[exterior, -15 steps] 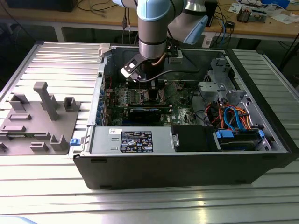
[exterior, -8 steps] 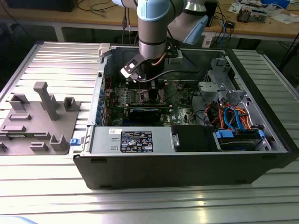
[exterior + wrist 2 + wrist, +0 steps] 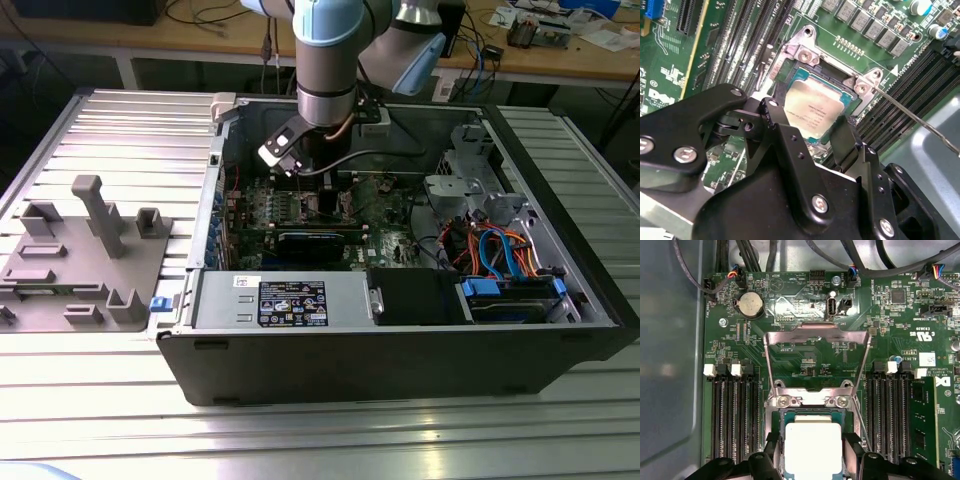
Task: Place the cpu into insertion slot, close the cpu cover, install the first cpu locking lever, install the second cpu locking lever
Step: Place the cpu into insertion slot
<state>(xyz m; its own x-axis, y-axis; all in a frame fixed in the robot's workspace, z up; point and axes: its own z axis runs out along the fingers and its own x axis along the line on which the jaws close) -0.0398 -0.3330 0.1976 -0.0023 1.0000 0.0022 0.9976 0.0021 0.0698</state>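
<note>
In the exterior view the arm [image 3: 325, 60] comes down from the upper middle of the frame into an open case [image 3: 400, 350] that lies on a ribbed desk [image 3: 110, 120]. The hand [image 3: 318, 195] hangs low over the green board [image 3: 290, 205], in the far part of the case. A grey holder [image 3: 80, 260] sits on the desk at the exterior view's left, apart from the case.

In the second wrist view the hand [image 3: 808, 120] has its 2 black fingers [image 3: 771, 107] at opposite edges of the cpu [image 3: 815, 107], not closed on it. The cpu lies flat in the slot [image 3: 801, 50], silver top up, with its green border showing next to the slot's metal rim. A thin lever [image 3: 912, 116] runs free from beside 1 corner of the slot, out over the memory slots [image 3: 740, 40].

In the first wrist view the cpu [image 3: 812, 450] sits between the fingers [image 3: 771, 450], inside the slot [image 3: 812, 399], whose rim carries 2 screws. The cover [image 3: 816, 334] stands open, hinged at that rim and tilted back away from the cpu, with the board showing through its window. Memory slots [image 3: 735, 415] flank the slot on both sides.
</note>
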